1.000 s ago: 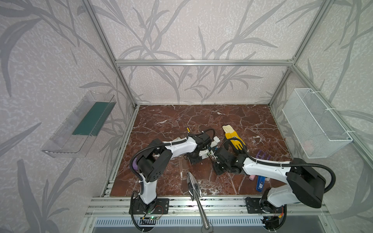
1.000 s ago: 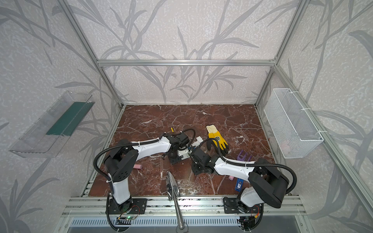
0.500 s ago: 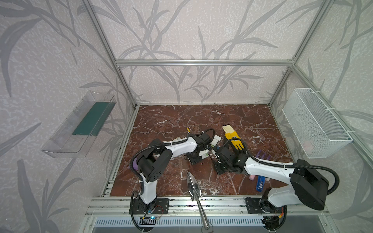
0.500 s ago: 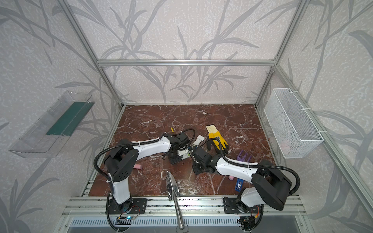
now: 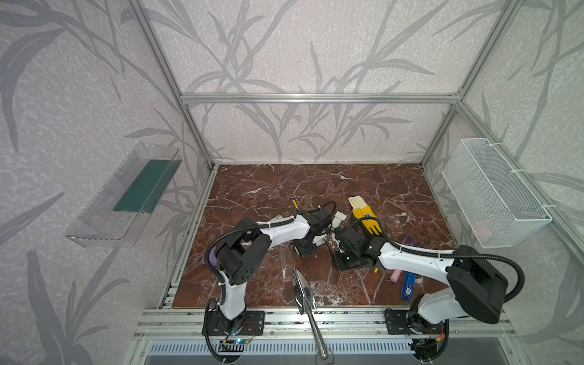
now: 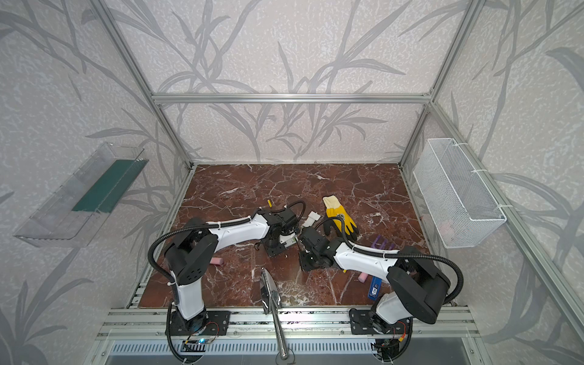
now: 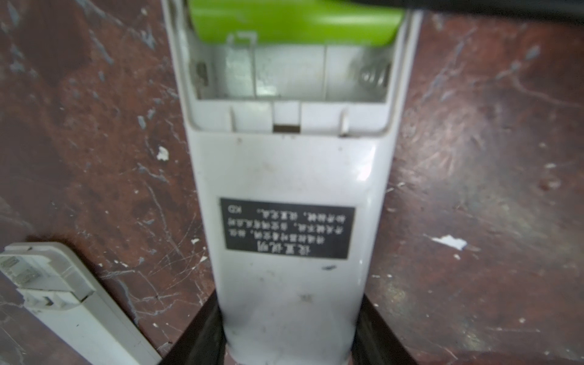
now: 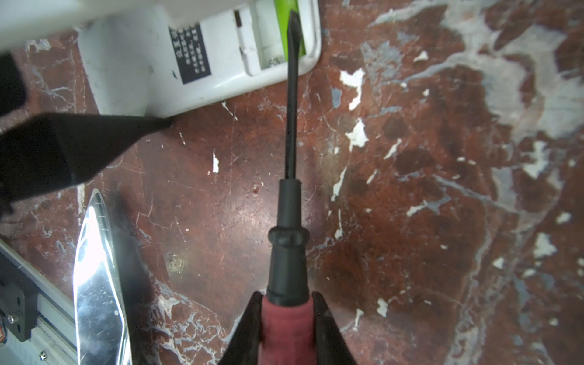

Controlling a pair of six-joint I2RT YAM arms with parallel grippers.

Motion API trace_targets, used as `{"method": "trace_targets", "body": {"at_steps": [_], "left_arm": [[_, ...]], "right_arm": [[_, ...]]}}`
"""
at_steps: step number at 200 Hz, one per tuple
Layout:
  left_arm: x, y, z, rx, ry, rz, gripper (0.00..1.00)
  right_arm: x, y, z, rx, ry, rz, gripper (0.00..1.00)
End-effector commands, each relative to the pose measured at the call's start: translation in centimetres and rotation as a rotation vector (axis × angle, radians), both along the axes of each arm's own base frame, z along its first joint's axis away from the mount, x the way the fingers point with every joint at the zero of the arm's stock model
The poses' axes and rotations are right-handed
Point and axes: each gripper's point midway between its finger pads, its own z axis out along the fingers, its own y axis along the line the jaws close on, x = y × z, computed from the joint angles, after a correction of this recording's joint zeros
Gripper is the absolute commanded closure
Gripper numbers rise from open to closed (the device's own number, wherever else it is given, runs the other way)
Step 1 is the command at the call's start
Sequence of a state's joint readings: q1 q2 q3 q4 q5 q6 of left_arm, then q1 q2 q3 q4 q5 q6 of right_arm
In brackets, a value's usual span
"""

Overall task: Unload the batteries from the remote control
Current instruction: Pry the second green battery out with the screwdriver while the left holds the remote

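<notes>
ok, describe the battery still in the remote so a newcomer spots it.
On the marble tabletop, near its middle, the left claw holds a white remote with its cover off. The battery is the bright green cylinder in its bay, next to an empty slot.

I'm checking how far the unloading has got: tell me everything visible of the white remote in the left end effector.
The remote is pale grey-white plastic, lying back up on the marble table. Its battery cover is off: one bay is empty, showing a spring, the other holds a green battery. A black label with white print sits mid-body. The left end effector clamps the end opposite the compartment; a screwdriver tip reaches the battery.
</notes>
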State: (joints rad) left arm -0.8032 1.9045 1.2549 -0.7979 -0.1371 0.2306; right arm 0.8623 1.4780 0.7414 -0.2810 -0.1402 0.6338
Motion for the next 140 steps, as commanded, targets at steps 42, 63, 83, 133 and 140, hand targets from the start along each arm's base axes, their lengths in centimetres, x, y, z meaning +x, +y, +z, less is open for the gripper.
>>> {"method": "trace_targets", "body": {"at_steps": [42, 63, 83, 133, 140], "left_arm": [[0.1, 0.5, -1.5, 0.041, -0.017, 0.021, 0.96], [0.2, 0.4, -1.6, 0.039, -0.023, 0.022, 0.96], [0.3, 0.4, -1.6, 0.037, -0.027, 0.022, 0.96], [0.2, 0.4, -1.7, 0.038, -0.027, 0.025, 0.96], [0.2, 0.5, -1.8, 0.038, -0.026, 0.026, 0.96]], "right_arm": [[-0.8, 0.9, 1.4, 0.068, 0.046, -0.029, 1.00], [-1.1, 0.8, 2.0, 0.078, 0.041, -0.033, 1.00], [-1.2, 1.0, 2.3, 0.088, 0.042, -0.036, 1.00], [-1.0, 0.9, 0.7, 0.068, 0.077, -0.084, 1.00], [-0.8, 1.0, 0.6, 0.068, 0.076, -0.092, 1.00]]}}
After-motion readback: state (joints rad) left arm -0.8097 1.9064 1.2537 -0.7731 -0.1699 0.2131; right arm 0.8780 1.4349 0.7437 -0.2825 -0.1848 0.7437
